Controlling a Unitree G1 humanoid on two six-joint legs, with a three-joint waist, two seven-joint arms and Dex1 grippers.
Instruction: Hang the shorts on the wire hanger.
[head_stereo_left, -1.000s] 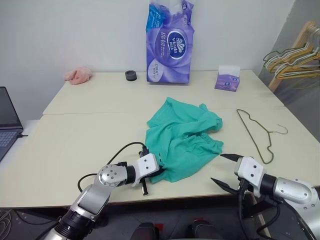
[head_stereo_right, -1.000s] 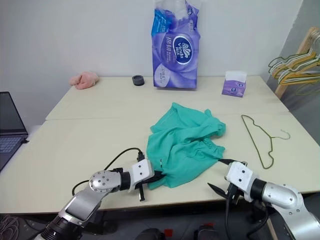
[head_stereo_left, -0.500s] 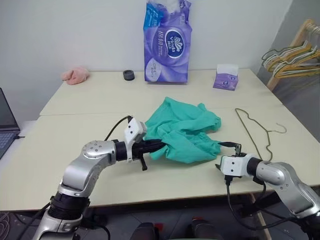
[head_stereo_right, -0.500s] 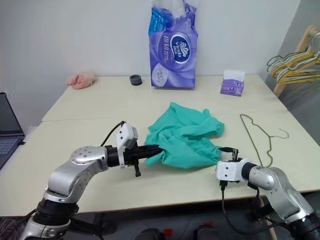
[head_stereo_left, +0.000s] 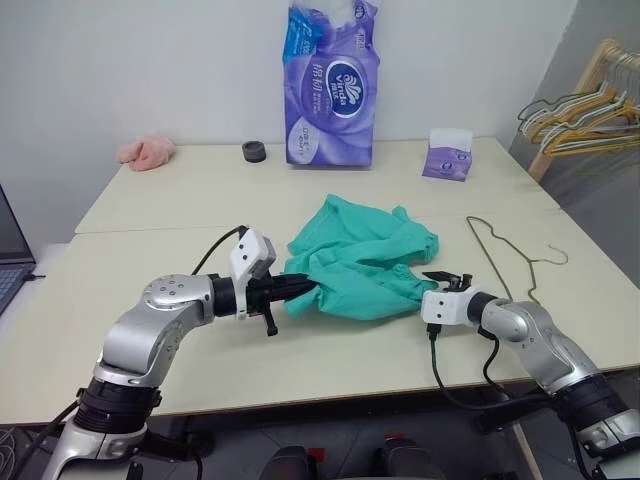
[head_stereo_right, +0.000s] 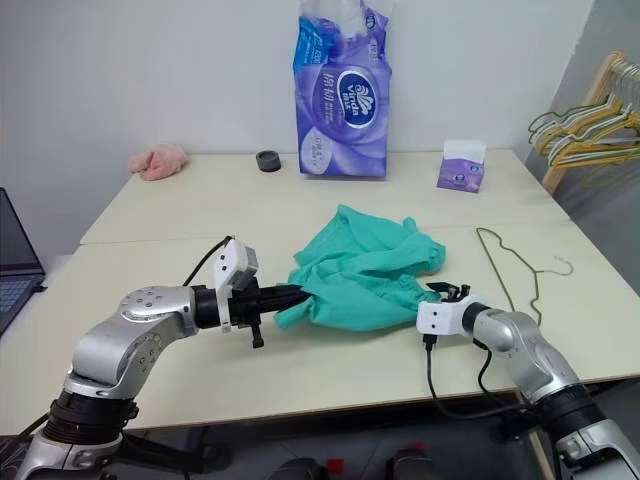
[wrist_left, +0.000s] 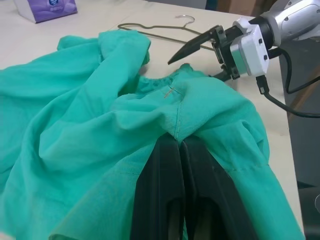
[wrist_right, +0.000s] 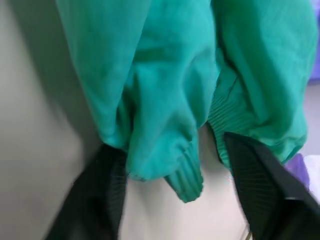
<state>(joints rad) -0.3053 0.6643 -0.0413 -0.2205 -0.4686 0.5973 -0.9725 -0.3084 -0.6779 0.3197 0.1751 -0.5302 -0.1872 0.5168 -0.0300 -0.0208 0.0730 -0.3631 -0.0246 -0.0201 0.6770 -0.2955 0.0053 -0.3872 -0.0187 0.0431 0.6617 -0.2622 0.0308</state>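
The teal-green shorts (head_stereo_left: 365, 262) lie bunched in the middle of the table. My left gripper (head_stereo_left: 303, 288) is shut on their near left edge and holds that edge a little off the tabletop; in the left wrist view its fingers (wrist_left: 170, 170) pinch a fold of the cloth. My right gripper (head_stereo_left: 441, 279) is at the shorts' right edge, by the gathered waistband (wrist_right: 187, 172). Its fingers (wrist_right: 250, 175) stand apart with that edge between them. The wire hanger (head_stereo_left: 498, 260) lies flat on the table, to the right of the shorts, hook pointing right.
A tall purple tissue pack (head_stereo_left: 332, 85), a small purple tissue box (head_stereo_left: 447, 155), a black roll (head_stereo_left: 253, 151) and a pink cloth (head_stereo_left: 145, 150) stand along the table's far side. A laptop (head_stereo_left: 8, 250) is at the left edge. Yellow and green hangers (head_stereo_left: 580, 105) hang on a rack at the right.
My left gripper has lifted the shorts' edge up off the table. My right gripper has come forward from the table's front edge to the shorts' right edge and rolled.
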